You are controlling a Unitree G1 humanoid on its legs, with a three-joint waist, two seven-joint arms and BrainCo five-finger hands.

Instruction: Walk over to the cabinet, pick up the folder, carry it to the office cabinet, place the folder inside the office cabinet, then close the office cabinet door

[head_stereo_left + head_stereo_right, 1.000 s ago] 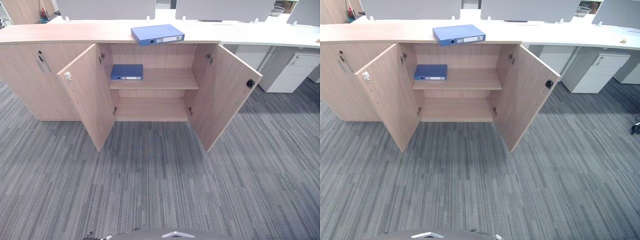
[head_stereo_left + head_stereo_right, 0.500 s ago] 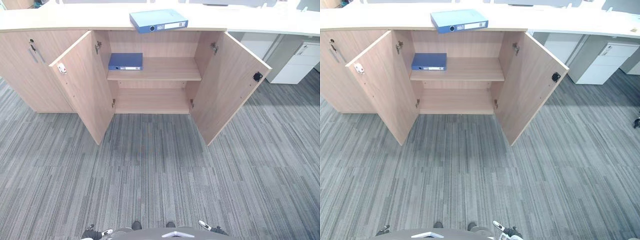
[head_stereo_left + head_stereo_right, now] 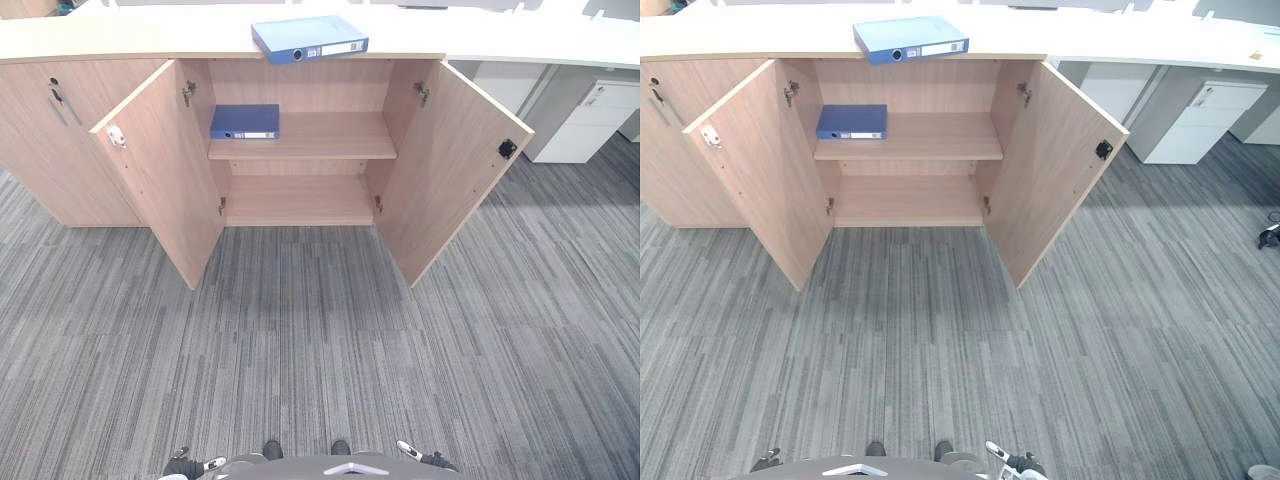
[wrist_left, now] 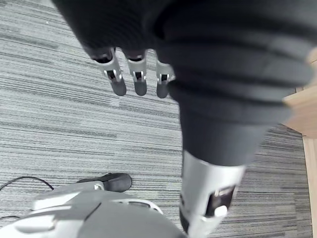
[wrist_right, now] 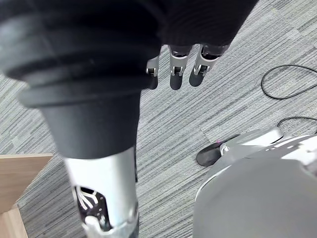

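Folder is not yet picked off open cabinet; left robot hand and right robot hand are hung slack-fingered, empty.

Floor: grey carpet with fine lengthwise stripes, covering the whole near ground. Far left – closed wooden cupboard, keys hanging from the lock near its top edge. Far right – white table running off to the right; a white drawer unit stands on the carpet beneath it.
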